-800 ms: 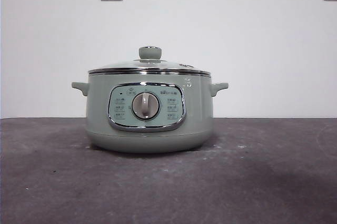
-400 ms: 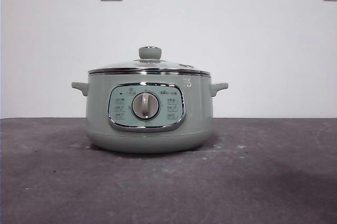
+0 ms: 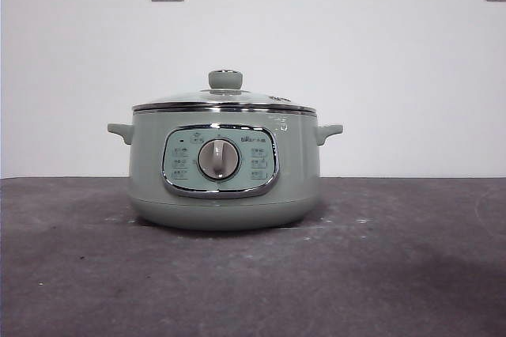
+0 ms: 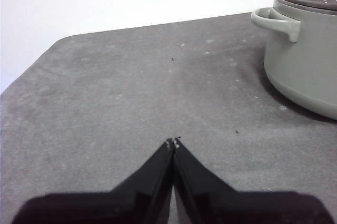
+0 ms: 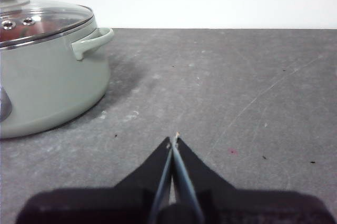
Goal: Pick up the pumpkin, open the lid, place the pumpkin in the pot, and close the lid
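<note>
Front view: pot sits mid-table w/ lid seated flat on its rim, knob up, dial facing the camera; no arm in frame, and no pumpkin visible anywhere on the table. Through the glass in the right wrist view there's a reddish-orange tint inside the pot, possibly the pumpkin already in there, but can't tell for sure. Left wrist view: left gripper is clenched, jaw tips meeting, nothing between them, hovering over bare table well apart from the pot's side handle. Right wrist view: right gripper likewise pinched closed on nothing, parked clear of the pot on the other side. Both arms look like they're waiting off to the sides; w/ lid on, the job reads as either done or not begun.
</note>
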Tool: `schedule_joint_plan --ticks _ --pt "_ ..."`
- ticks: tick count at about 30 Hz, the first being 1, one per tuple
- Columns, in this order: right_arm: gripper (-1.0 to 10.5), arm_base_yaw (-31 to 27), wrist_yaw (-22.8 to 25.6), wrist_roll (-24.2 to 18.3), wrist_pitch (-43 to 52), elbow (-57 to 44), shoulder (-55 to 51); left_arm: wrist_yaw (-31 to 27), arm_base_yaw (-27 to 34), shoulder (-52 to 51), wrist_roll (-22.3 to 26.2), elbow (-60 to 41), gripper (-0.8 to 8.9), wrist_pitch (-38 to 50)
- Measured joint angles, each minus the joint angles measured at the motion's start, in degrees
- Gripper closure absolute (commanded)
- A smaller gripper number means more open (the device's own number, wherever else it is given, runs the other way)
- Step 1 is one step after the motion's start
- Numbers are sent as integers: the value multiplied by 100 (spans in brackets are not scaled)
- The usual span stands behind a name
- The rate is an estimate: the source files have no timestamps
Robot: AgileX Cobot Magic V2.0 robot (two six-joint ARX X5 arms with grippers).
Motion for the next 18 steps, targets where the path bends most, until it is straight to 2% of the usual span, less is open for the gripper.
schedule_joint_plan --ticks 18 --pt "946 0 2 52 0 0 0 0 0 0 0 0 817 0"
